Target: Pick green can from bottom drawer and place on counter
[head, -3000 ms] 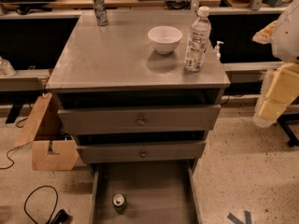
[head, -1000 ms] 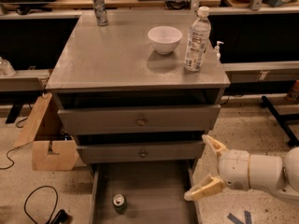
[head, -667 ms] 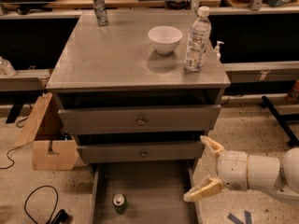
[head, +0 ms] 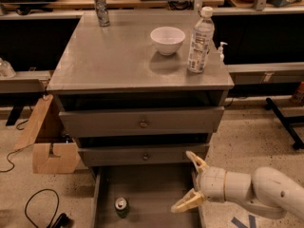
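Note:
The green can stands upright on the floor of the open bottom drawer, near its front left. My gripper reaches in from the right, over the drawer's right side, well to the right of the can. Its two tan fingers are spread apart and hold nothing. The grey counter is the top of the cabinet above.
On the counter stand a white bowl, a water bottle and a tall silvery can at the back left. Two closed drawers with knobs sit above the open one. A cardboard box stands left of the cabinet.
My arm came down from the upper right to the drawer's right side, then crept slightly left. The can has not moved.

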{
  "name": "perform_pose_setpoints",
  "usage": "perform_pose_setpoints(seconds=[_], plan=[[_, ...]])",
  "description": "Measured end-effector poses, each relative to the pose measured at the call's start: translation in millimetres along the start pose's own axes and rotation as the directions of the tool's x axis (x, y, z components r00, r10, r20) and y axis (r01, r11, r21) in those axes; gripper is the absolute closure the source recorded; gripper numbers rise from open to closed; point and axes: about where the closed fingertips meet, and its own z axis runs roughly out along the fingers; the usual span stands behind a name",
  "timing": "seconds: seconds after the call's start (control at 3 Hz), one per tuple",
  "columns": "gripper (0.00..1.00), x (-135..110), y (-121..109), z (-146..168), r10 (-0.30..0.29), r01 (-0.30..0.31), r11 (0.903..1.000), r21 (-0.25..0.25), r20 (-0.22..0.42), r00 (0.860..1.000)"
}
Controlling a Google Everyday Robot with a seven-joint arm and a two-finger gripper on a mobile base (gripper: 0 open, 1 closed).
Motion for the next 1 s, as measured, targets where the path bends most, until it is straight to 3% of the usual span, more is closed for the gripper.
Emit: perform_pose_setpoints(seconds=[0.33, 0.67, 1.0], plan=[[0.00, 69.4, -2.0, 51.4, -0.024, 0.024, 0.9996, -0.018, -0.014, 1.000], [0.00, 143.1, -1.1, 102.2, -0.018, 0.013, 0.9966, -0.082, -0.059, 0.998], [0.00, 185.5, 9.3, 119.8, 0.089, -0.097, 0.9889, -0.112, -0.077, 0.993]])
